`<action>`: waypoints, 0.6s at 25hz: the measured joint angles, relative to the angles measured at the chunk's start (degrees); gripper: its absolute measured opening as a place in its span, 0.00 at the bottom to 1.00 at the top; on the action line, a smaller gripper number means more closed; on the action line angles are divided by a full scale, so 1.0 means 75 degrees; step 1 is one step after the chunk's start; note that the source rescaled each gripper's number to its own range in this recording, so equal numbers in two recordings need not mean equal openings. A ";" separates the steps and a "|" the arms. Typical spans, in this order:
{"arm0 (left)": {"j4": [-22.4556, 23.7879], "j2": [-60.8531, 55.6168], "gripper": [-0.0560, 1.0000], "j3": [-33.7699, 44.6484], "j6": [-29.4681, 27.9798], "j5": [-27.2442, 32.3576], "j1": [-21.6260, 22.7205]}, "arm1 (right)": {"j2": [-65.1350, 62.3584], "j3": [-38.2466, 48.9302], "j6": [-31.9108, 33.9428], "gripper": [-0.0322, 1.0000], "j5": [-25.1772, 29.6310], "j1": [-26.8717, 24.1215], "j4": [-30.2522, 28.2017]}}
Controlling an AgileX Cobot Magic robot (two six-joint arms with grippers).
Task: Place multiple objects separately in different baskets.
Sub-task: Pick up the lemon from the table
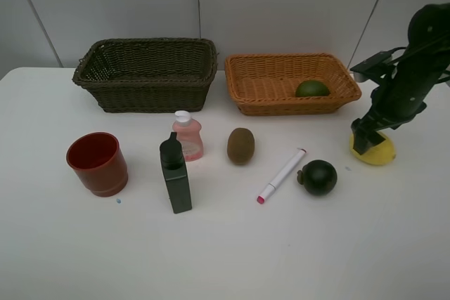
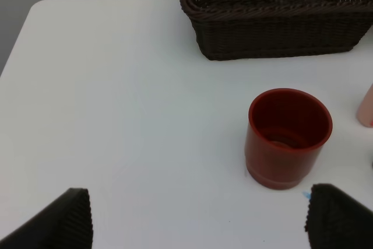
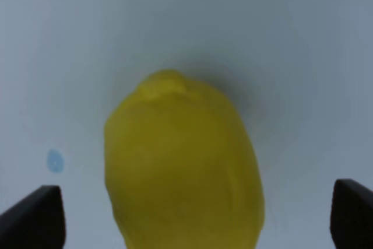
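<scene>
left gripper [image 2: 198,220]: jaws spread wide with nothing between them, hanging over bare desk [image 1: 225,244] near the red cup [image 1: 97,163]. Not part of this step imo, best it keeps out of the way.

dark basket [image 1: 151,93]: back left. I can't see anything inside it from the high view.

middle row: dark green bottle [image 1: 175,177] and pink bottle [image 1: 188,137] stand upright, close together. Then come the kiwi [image 1: 240,145], the marker [image 1: 282,175] lying flat, and the blackish fruit [image 1: 318,177]. All are loose on the desk and none is near the action.

orange basket [image 1: 281,107]: back right, with the lime [image 1: 312,89] already in it.

lemon [image 1: 376,151]: on the desk at the far right, in front of the orange basket's right end. This is the thing to grab.

right gripper [image 1: 367,142]: fully apart and low over the lemon, one finger on each side. In the wrist view the lemon looks roughly centred. I can't tell if either finger touches it.

how I'd do it: drop until the fingers sit level with the fattest part of the lemon, not the top curve, or it'll squirt out. Squeeze across the narrow width, as it's lined up now, and close slowly. Lift straight up to clear the basket rim before moving across.

where it goes: my guess is the orange basket with the lime, set down in a free spot rather than on top of it.
</scene>
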 joint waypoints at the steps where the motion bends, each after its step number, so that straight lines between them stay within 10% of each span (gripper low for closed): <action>1: 0.0000 0.0000 0.95 0.0000 0.0000 0.0000 0.0000 | 0.0054 0.0000 -0.0058 1.00 -0.0018 0.0000 0.0007; 15: 0.0000 0.0000 0.95 0.0000 0.0000 0.0000 0.0000 | 0.0399 0.0000 -0.0142 1.00 -0.0165 -0.0265 0.0274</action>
